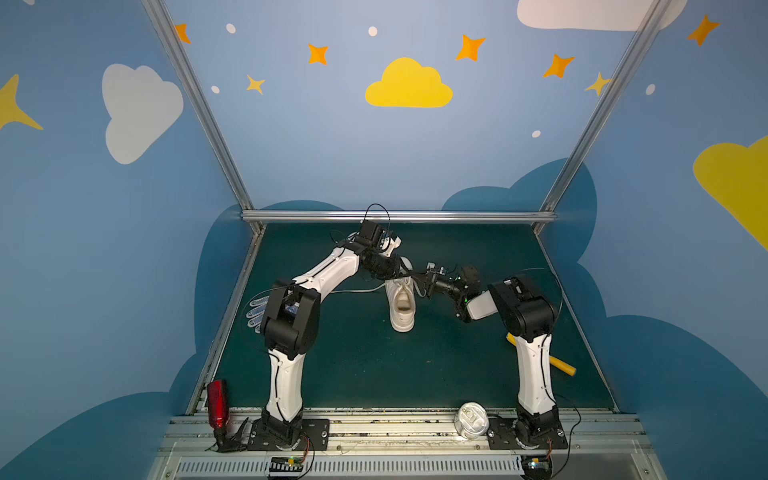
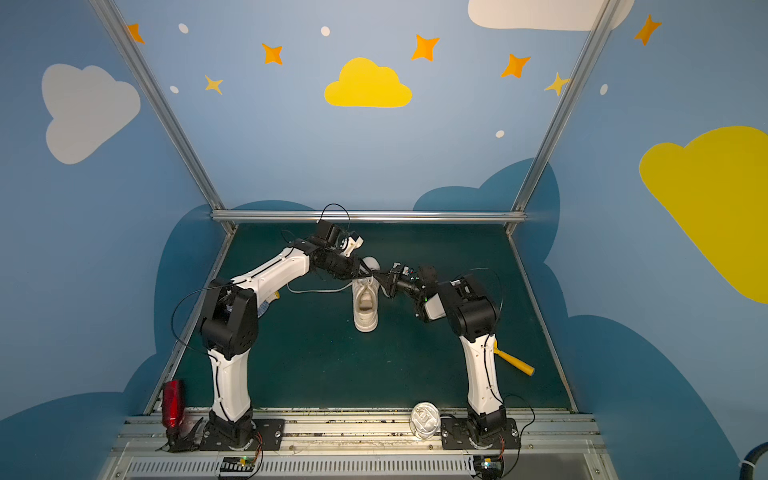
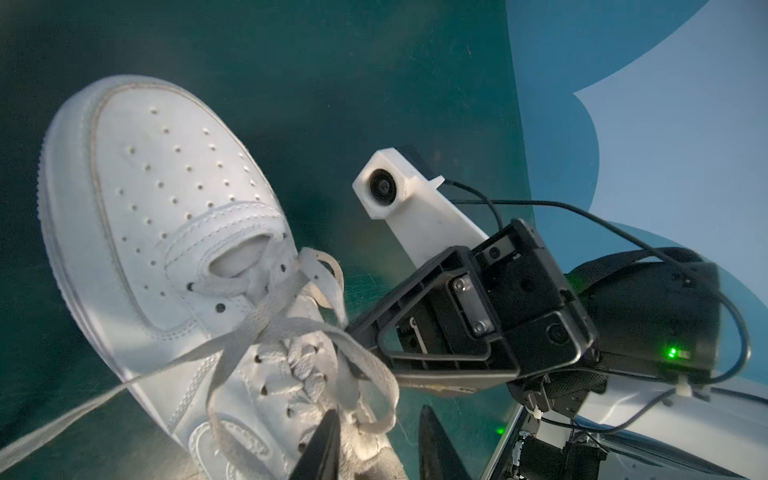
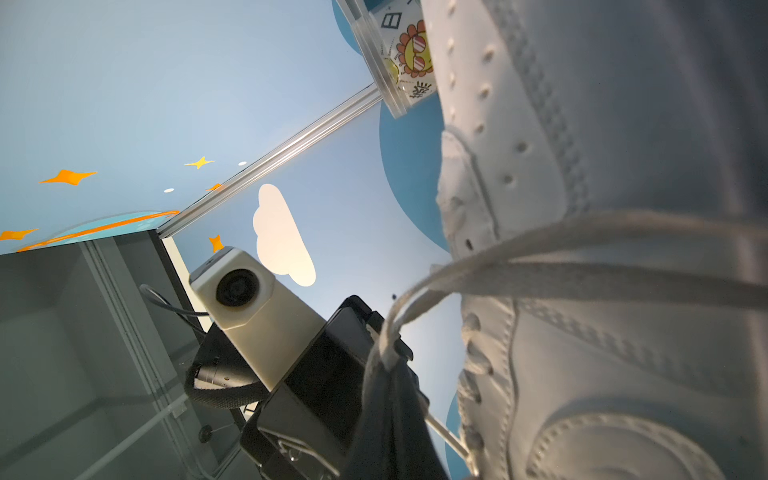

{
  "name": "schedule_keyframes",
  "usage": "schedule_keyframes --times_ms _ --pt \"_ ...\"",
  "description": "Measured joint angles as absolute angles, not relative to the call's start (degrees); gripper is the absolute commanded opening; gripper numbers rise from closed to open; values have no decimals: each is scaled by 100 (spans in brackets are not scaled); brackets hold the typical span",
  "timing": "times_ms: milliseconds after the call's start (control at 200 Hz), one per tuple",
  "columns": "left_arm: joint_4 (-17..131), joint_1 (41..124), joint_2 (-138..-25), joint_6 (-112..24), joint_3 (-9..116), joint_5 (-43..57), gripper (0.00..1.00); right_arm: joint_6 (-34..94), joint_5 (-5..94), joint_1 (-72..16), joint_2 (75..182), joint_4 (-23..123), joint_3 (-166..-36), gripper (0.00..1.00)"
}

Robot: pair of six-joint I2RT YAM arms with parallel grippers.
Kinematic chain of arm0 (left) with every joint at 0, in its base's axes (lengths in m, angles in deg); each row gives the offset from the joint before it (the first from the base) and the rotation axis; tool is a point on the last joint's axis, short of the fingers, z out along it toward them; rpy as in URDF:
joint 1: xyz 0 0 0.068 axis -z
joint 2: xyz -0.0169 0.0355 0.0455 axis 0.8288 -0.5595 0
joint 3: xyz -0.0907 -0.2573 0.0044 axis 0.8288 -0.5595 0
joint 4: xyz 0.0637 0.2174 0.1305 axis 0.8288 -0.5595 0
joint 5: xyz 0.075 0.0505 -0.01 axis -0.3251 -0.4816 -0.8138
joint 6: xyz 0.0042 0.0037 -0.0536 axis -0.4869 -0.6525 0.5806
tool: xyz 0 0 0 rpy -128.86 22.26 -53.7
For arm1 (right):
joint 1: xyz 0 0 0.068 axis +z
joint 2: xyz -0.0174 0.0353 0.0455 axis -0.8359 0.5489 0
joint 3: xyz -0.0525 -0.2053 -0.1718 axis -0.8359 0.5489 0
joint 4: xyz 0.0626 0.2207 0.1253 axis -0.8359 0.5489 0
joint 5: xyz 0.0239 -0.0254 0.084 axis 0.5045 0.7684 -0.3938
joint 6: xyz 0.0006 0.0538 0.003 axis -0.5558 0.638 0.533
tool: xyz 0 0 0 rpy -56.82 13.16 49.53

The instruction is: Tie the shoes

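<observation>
A white low-top shoe (image 1: 401, 305) (image 2: 365, 307) stands on the green mat, toe toward the back wall. My left gripper (image 3: 378, 440) hangs over its laced throat with both fingers apart. A small lace loop (image 3: 384, 409) and the tongue lie in the gap, unpinched. My right gripper (image 4: 390, 365) is shut on a lace strand (image 4: 540, 245) that runs slack from the shoe (image 4: 602, 166). Its shut tip (image 3: 365, 332) shows in the left wrist view beside the shoe (image 3: 137, 199). In both top views the two grippers (image 1: 409, 274) (image 1: 426, 286) meet above the shoe's front. Another lace end (image 1: 357, 289) trails left on the mat.
A dotted white glove (image 1: 257, 313) lies behind the left arm's elbow. A yellow-handled tool (image 1: 561, 363) lies behind the right arm. A red bottle (image 1: 217, 403) and a white cup (image 1: 471, 419) stand at the front rail. A printed clear cup (image 4: 399, 54) is beyond the shoe's toe.
</observation>
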State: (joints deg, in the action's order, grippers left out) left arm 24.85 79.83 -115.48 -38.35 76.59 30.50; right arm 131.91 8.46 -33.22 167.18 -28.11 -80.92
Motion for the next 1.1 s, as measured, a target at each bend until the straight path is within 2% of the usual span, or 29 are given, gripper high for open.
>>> schedule_keyframes --times_ms 646,1026,1101 --pt "2837 7916 -11596 -3883 7377 3151 21 13191 850 -3287 16718 -2811 -8094 0" --pt "3100 7907 -11633 -3828 7182 3289 4 13191 852 -3261 16718 -2811 -8094 0" --pt "3106 7907 -11633 -3837 7182 3284 3 13191 854 -3261 16718 -2811 -8094 0"
